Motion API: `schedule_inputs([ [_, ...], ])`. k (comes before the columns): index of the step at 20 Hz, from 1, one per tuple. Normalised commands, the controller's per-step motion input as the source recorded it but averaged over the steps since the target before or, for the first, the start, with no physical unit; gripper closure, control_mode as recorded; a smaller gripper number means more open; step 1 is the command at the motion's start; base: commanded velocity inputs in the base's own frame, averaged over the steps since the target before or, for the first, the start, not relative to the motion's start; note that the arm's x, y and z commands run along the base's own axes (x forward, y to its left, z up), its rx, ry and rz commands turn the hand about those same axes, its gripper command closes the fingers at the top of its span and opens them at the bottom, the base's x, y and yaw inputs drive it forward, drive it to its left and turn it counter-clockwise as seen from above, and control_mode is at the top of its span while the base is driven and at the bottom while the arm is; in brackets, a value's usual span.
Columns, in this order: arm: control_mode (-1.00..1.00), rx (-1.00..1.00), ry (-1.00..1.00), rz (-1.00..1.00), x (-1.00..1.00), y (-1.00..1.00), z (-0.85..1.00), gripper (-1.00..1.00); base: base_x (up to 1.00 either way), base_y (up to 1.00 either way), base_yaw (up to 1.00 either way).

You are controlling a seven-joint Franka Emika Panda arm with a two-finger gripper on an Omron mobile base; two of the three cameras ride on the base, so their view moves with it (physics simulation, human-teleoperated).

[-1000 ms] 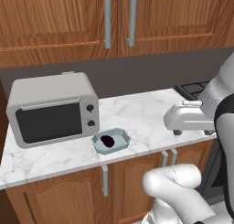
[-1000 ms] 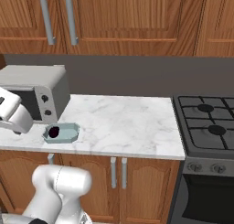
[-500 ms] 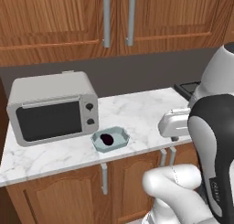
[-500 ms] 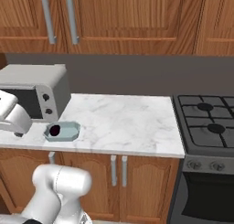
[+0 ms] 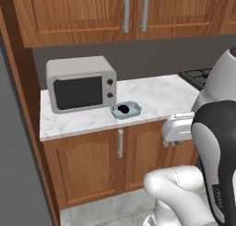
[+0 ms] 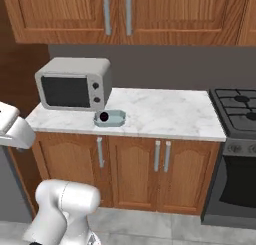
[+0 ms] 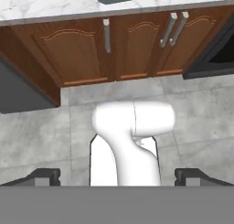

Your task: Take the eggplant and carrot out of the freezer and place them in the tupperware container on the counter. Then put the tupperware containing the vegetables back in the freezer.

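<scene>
- A silver microwave (image 5: 81, 84) stands at the left end of the worktop, its dark window to the front and two round knobs on its right side.
- Upper wooden cabinets (image 5: 92, 13) hang above, with two long silver handles (image 5: 136, 10) close together.
- A dark grey wall panel (image 6: 165, 66) runs behind the worktop.
- A black gas stove (image 6: 237, 106) stands at the right, its oven door (image 6: 235, 184) below.
- The floor (image 7: 50, 136) is of grey tiles.

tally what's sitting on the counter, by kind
microwave: 1
tupperware container: 1
eggplant, lying in the container: 1
Total: 3
</scene>
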Motion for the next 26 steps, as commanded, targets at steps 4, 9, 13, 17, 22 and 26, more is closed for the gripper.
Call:
schedule_inputs([
  [4,1.00,0.00,0.00,0.00,0.00,0.00,0.00,-1.00,-0.03,1.00,0.22],
  [9,1.00,0.00,0.00,0.00,0.00,0.00,0.00,-1.00,0.02,1.00,0.21],
  [13,1.00,0.00,0.00,0.00,0.00,0.00,0.00,-1.00,0.07,1.00,0.12],
  [17,1.00,0.00,0.00,0.00,0.00,0.00,0.00,-1.00,0.48,0.81,0.01],
  [22,1.00,0.00,0.00,0.00,0.00,0.00,0.00,-1.00,0.56,0.69,-0.02],
  [26,1.00,0.00,0.00,0.00,0.00,0.00,0.00,-1.00,0.21,0.73,-0.07],
])
